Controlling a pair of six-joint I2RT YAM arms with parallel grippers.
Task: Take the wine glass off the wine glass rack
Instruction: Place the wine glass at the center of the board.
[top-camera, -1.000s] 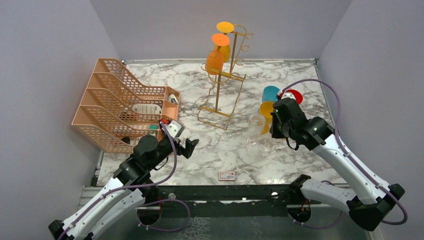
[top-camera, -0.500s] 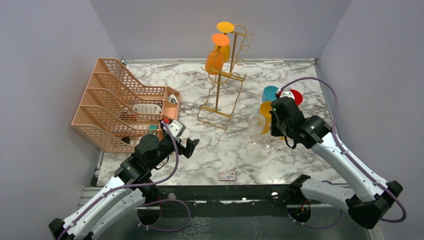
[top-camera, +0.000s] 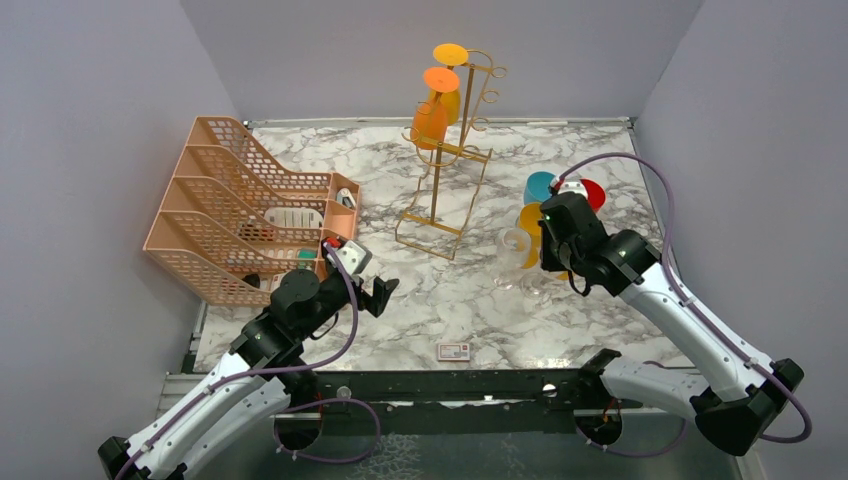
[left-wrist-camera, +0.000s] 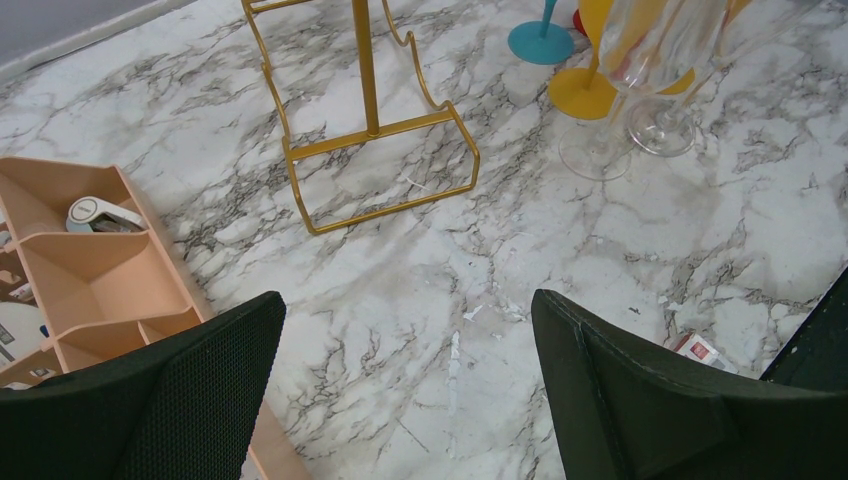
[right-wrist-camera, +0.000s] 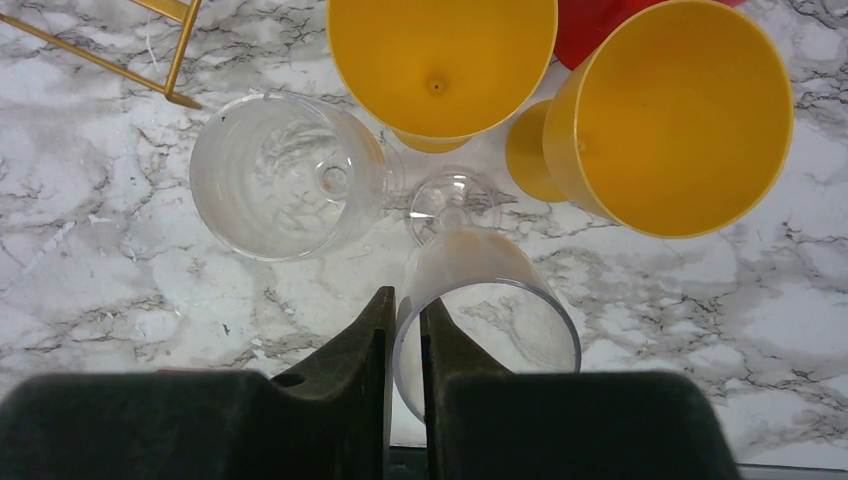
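The gold wire wine glass rack (top-camera: 437, 188) stands at the back centre, its base frame (left-wrist-camera: 385, 165) showing in the left wrist view. Two orange wine glasses (top-camera: 431, 118) hang upside down on its hooks. To the right, a clear wine glass (right-wrist-camera: 490, 300) stands on its foot on the marble. My right gripper (right-wrist-camera: 407, 310) straddles its rim, one finger inside and one outside. The jaws are a narrow slit apart, looser than the thin wall. My left gripper (left-wrist-camera: 410, 310) hangs wide open over bare marble, near the front left.
A second clear glass (right-wrist-camera: 285, 175), two yellow glasses (right-wrist-camera: 680, 110), a teal one (top-camera: 540, 185) and a red one (top-camera: 590, 190) crowd round the right gripper. A peach mesh organiser (top-camera: 230, 220) fills the left. A small card (top-camera: 454, 350) lies near the front edge.
The right gripper's jaws have eased slightly apart on the clear glass's rim, and that arm has shifted a little. The left arm has not moved.
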